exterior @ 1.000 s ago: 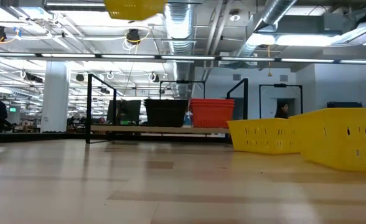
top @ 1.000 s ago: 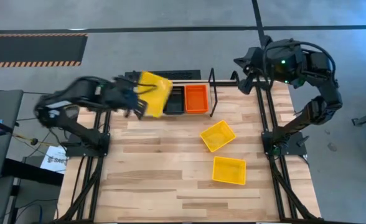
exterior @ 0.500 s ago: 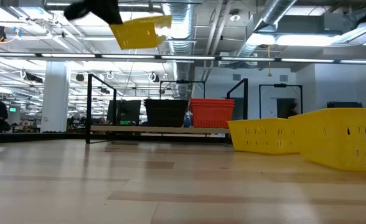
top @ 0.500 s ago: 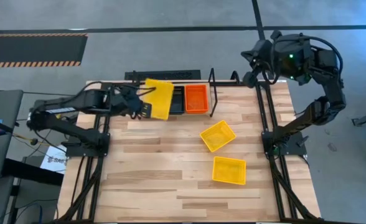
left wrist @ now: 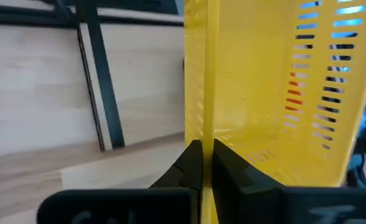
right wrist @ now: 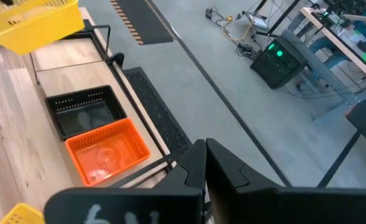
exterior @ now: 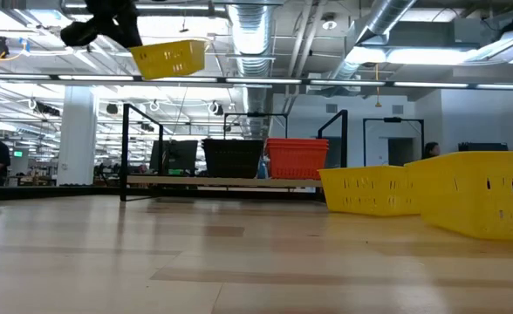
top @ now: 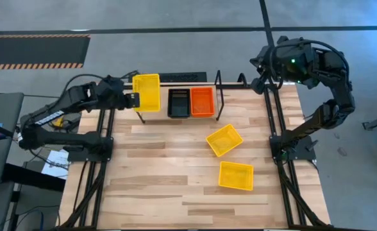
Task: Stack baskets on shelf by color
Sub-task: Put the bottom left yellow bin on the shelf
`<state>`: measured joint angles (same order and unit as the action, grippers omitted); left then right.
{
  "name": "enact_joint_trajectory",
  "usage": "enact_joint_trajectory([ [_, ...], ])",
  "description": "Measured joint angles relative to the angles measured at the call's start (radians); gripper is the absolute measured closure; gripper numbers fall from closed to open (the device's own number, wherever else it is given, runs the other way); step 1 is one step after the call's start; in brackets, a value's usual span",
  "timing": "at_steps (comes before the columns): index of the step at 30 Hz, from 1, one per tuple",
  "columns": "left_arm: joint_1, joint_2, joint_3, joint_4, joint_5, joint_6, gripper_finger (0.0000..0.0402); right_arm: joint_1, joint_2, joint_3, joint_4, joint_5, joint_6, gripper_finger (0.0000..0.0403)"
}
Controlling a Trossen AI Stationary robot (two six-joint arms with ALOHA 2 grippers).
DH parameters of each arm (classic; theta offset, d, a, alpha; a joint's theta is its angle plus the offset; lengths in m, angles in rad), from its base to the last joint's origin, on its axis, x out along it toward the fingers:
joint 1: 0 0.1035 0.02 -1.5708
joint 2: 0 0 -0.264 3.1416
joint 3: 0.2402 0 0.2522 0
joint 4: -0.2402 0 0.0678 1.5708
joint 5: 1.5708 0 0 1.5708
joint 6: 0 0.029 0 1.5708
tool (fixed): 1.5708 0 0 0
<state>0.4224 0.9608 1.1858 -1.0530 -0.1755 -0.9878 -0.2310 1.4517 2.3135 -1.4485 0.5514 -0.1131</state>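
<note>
Above shelf (top: 151, 110) now, levelled: left gripper's (top: 132, 99) yellow basket (top: 146, 91).

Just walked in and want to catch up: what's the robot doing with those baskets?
The left gripper holds a yellow basket by its rim, up in the air over the shelf's empty left end. Black baskets and orange baskets already sit there. Two more yellow baskets wait on the table. The right gripper waits, shut, off the far right corner.
</note>
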Motion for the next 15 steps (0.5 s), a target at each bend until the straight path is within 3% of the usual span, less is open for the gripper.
enact_joint_trajectory([
  [4,0.033,0.031,0.0,0.004,-0.009,0.0,0.0401,-0.001,0.0,0.0,0.009,0.0,0.0,0.0377],
  [15,0.148,0.256,0.0,0.011,0.112,0.119,0.0401,-0.001,0.0,0.0,0.024,0.0,0.0,0.0377],
])
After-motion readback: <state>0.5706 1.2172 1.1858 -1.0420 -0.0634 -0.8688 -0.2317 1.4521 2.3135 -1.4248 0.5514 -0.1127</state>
